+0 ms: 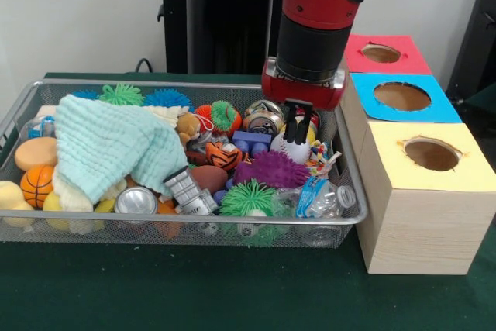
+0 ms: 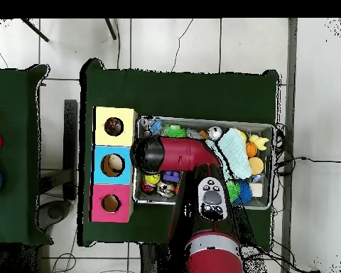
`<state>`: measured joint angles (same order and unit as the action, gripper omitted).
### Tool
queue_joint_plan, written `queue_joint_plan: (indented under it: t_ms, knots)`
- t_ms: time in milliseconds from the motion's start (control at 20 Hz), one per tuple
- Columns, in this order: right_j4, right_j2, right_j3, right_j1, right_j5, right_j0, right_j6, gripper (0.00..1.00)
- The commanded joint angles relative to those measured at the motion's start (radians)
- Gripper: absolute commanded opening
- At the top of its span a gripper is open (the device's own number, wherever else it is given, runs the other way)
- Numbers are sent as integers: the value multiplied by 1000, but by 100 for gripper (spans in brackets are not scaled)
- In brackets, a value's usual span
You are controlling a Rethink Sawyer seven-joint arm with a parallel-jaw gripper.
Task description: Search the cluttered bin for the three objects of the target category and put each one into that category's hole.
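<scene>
So the wire basket on the green worktop is packed. Far left there's an orange basketball, then a mint cloth draped over stuff, a silver can, a purple spiky ball and a green one. The hand hangs down right over a white baseball, black fingers close to it, but I can't tell if it's pinching anything. Right of the basket sit the boxes with holes: yellow, blue, pink.
</scene>
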<state>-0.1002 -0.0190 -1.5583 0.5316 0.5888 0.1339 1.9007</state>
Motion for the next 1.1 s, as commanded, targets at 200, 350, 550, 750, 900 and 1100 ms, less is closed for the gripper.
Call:
queue_joint_plan:
  t_ms: [200,350,550,750,900,1100]
  knots:
    - [-96,6,-83,-40,-120,12,56,0]
    - [-93,-5,-68,-64,-127,-23,94,0]
    - [-79,-19,-52,-93,-142,-73,144,0]
    - [-62,-34,-50,-102,-150,-103,157,0]
    - [-50,-33,-52,-103,-150,-108,151,0]
    - [-41,-38,-50,-104,-148,-115,147,0]
